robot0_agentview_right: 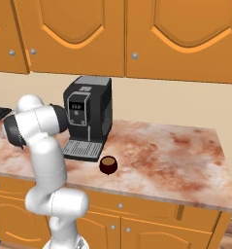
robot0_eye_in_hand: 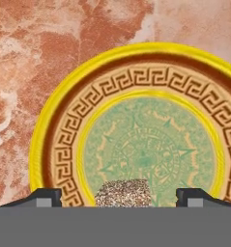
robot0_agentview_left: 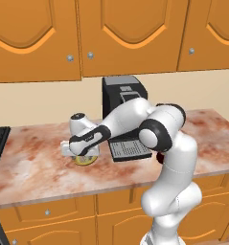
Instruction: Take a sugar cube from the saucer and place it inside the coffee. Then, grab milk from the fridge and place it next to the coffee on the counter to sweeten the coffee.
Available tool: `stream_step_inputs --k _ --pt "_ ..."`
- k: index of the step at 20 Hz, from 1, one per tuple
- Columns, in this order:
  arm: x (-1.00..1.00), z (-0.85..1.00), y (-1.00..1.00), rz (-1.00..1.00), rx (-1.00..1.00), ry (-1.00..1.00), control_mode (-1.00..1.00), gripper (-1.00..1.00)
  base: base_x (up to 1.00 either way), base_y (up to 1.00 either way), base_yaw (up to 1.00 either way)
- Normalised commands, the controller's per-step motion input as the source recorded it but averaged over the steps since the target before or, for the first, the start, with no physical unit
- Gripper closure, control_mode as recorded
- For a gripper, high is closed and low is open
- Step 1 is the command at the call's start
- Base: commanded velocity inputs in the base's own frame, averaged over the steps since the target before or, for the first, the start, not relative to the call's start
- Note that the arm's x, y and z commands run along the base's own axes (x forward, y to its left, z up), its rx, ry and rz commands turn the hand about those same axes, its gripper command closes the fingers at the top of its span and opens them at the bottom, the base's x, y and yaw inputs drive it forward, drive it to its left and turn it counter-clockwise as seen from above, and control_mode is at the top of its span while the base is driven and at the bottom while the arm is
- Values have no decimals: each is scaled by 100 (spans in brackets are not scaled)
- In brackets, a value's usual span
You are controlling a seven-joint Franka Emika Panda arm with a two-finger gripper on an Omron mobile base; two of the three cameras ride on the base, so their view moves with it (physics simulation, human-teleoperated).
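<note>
The sugar cube (robot0_eye_in_hand: 123,192) lay on the saucer (robot0_eye_in_hand: 49,144), directly between the tips of the end effector (robot0_eye_in_hand: 119,197). Its fingers stood spread, not yet grasping the cube.

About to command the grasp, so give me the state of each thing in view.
jaws: open, tips on either side of the sugar cube, not closed on it
sugar cube: lying on the saucer
saucer: flat on the counter
coffee: upright on the counter
upper cabinets: doors shut

Glossy white rounded arm (robot0_agentview_left: 171,191) with black bands at its joints, thick bulbous segments, beside the black coffee machine (robot0_agentview_left: 125,103); small dark pincer (robot0_eye_in_hand: 122,198) fingertips (robot0_eye_in_hand: 44,197) with grey pads.
</note>
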Motion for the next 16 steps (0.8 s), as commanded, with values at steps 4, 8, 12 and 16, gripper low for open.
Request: stream_step_inputs --k 4,8,12,16 --pt "-9 -23 0 -1 -1 -3 -100 100 0 0 0" --pt "-29 -18 -1 0 0 -5 -100 100 0 0 0" --pt "-3 0 0 0 0 0 -100 100 0 0 0" --pt "-2 0 0 0 0 0 -100 100 0 0 0"
